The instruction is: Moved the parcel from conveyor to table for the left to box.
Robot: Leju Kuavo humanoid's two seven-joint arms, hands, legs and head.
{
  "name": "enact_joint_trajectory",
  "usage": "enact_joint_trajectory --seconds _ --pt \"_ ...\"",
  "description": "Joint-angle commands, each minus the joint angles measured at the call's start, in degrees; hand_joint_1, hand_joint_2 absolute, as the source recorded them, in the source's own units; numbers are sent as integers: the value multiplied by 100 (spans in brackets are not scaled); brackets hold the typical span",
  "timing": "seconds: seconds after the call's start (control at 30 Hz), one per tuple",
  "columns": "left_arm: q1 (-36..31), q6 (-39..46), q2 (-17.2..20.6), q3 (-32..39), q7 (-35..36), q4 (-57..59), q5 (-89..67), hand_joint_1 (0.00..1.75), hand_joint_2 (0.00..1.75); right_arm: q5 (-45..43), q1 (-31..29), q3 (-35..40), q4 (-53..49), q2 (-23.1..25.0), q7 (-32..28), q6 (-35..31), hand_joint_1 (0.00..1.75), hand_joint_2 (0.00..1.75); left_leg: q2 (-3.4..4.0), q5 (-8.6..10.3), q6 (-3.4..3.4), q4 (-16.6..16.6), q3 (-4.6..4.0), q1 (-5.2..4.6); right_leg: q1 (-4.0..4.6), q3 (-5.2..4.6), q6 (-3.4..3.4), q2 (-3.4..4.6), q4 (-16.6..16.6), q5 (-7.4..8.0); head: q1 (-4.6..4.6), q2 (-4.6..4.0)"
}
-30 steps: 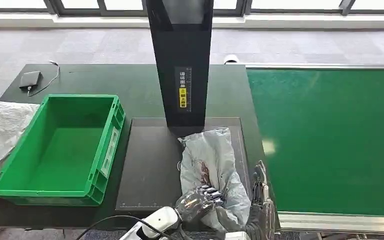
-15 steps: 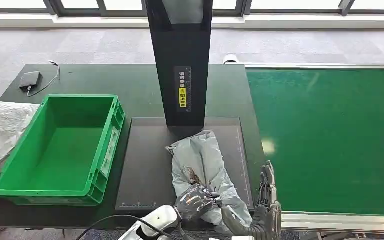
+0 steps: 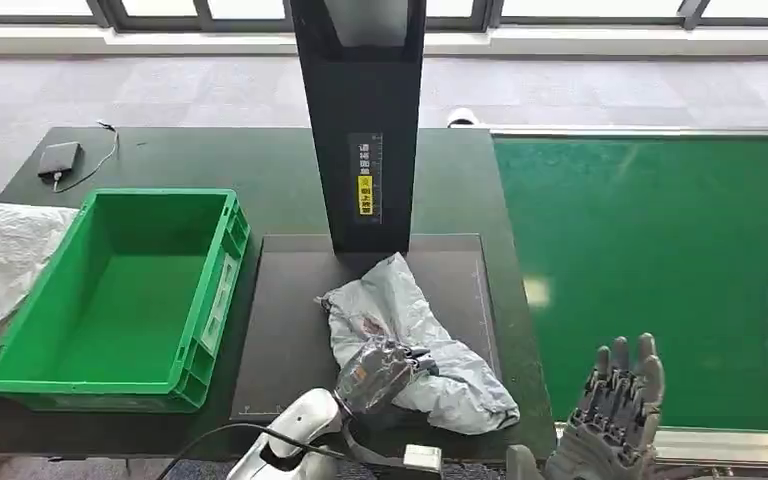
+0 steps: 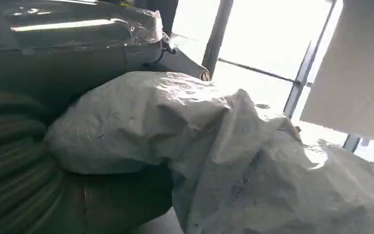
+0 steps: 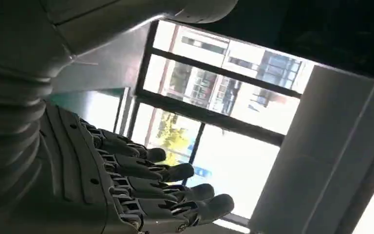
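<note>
Gripping the grey parcel (image 3: 412,335) above the dark mat (image 3: 290,340), the left hand (image 3: 375,368) has its fingers curled into the crumpled bag's near edge.
From the parcel, the empty green crate (image 3: 215,290) sits at nine o'clock, the black post (image 3: 360,120) at twelve and the green conveyor (image 3: 650,270) at three; the right hand (image 3: 615,415) is raised at four o'clock, fingers spread wide and holding nothing.

Grey crinkled parcel (image 3: 408,335) w/ dark reddish blotch; bright green crate (image 3: 120,300); darker green conveyor (image 3: 660,260); black mat (image 3: 290,330); black post (image 3: 360,110) w/ yellow label; dark green table (image 3: 260,170).
</note>
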Motion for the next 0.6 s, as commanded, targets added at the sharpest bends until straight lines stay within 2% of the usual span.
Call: enact_joint_trajectory --seconds 0.03,0.1,0.13,0.17,0.27,0.37,0.6 --pt "531 168 -286 692 -246 -1389 528 175 175 -369 163 -470 -820 -36 -15 70 0 175 1 -4 2 1 -10 2 3 -8 -5 -2 -1 -2 0 0" --pt "531 168 -286 692 -246 -1389 528 175 175 -369 163 -470 -820 -36 -15 70 0 175 2 -3 1 -3 -5 2 3 -4 -5 -2 -7 -2 0 0" --pt "595 746 -319 707 -401 -1552 676 175 175 -379 169 -412 -750 -46 -15 -36 0 175 -1 -3 1 1 -4 1 2 -2 -2 -3 -2 -3 0 0" --pt "659 839 -282 716 -381 -1850 733 175 175 -384 178 -370 -744 -71 -15 -77 0 175 -1 -2 1 -2 -6 5 7 -2 -5 -4 -8 0 0 0" --pt "910 892 -159 797 -294 -2849 984 175 175 -403 206 -294 -747 -100 -15 -77 0 175 14 -7 0 1 -9 3 4 -8 -5 11 -1 -2 0 0" --pt "1099 1004 -100 864 -361 -3236 1258 175 175 -494 189 -237 -701 -175 -15 -77 0 175 13 -7 -1 1 -5 4 5 -4 -4 12 -1 -2 0 0" --pt "1123 1221 -106 931 -391 -3084 1335 175 175 -475 176 -197 -659 -155 -15 -77 0 175 5 -4 0 -5 1 5 6 5 -6 3 -9 -5 0 0"
